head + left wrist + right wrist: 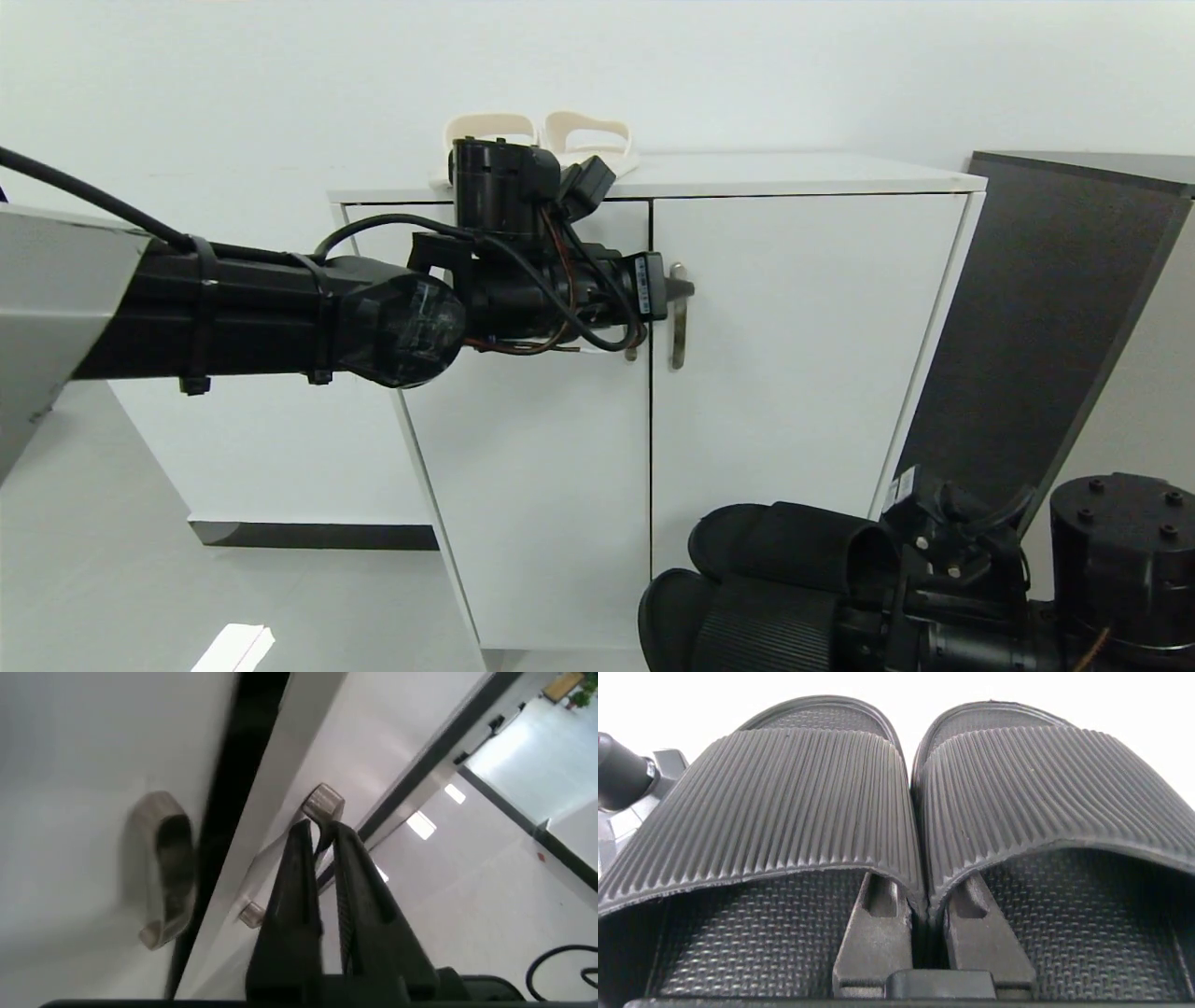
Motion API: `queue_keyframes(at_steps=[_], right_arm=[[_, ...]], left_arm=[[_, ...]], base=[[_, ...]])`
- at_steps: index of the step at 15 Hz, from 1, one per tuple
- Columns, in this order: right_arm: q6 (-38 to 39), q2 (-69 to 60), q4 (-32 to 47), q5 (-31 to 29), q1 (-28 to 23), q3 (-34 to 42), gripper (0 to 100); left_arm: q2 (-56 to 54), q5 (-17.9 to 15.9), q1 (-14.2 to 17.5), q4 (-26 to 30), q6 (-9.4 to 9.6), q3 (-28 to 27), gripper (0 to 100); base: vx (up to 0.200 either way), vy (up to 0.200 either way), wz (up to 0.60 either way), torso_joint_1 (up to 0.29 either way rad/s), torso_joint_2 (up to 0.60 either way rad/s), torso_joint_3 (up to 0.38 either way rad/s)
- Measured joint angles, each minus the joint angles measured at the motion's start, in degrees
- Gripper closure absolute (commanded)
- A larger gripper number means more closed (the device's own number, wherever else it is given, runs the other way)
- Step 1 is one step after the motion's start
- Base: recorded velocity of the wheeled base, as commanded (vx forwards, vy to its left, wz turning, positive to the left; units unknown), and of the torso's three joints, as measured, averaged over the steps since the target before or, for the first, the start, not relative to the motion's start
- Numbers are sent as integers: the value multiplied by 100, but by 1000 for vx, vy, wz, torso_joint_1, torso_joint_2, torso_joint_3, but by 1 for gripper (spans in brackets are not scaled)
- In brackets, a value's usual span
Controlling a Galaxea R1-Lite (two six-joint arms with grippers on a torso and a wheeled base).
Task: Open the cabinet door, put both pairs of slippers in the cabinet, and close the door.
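One white cabinet (803, 175) stands against the wall. Its two doors, the left door (541, 467) and the right door (794, 373), look shut in the head view. One dark grey panel (1046, 327) leans beside the cabinet on the right.

Two arms are at work. The left arm (252, 313) stretches out level across the left door at handle height. The right arm (1111, 569) sits low, in front of the foot of the right door.

There are two pairs of slippers, four in all. The black slippers (775, 588) lie side by side, toes pointing away toward the cabinet. The right gripper (924, 929) holds them up with one finger (873, 943) tucked under each strap, and the two inner edges are pinched between the fingers. The white slippers (541, 135) sit together on the cabinet top, at the back above the left door.

Two metal handles flank the seam between the doors. The left gripper (680, 289) has its fingers (299, 877) drawn close together on the handle (679, 331) of the right door, near its upper end. The second handle (632, 353), on the left door, is mostly hidden behind the gripper in the head view. In the left wrist view it stands free just across the seam.
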Motion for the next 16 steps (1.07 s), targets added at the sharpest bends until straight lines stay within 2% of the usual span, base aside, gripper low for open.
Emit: queue_keyframes(at_steps=[3, 5, 8, 11, 13, 16], right_arm=[[7, -9, 0, 35, 0, 2, 100], [11, -52, -2, 233, -5, 11, 100], [24, -116, 0, 266, -9, 20, 100], [24, -144, 1, 280, -7, 55, 100], [20, -163, 0, 296, -5, 63, 100], [16, -184, 0, 294, -9, 63, 100]], left_arm=[[-228, 282, -115, -87, -2, 469, 100], [-601, 351, -272, -148, -2, 1150, 100], [-1196, 411, -518, -739, -11, 2217, 100], [-1742, 452, -641, -1078, -6, 2987, 100], [-1932, 472, -538, -1280, -11, 3138, 100], [-1910, 477, -115, -1504, -9, 2862, 100]], base=[[0, 0, 0, 0, 0, 0], [0, 0, 0, 0, 0, 0], [0, 0, 0, 0, 0, 0], [0, 0, 0, 0, 0, 0], [0, 0, 0, 0, 0, 0], [0, 0, 0, 0, 0, 0]])
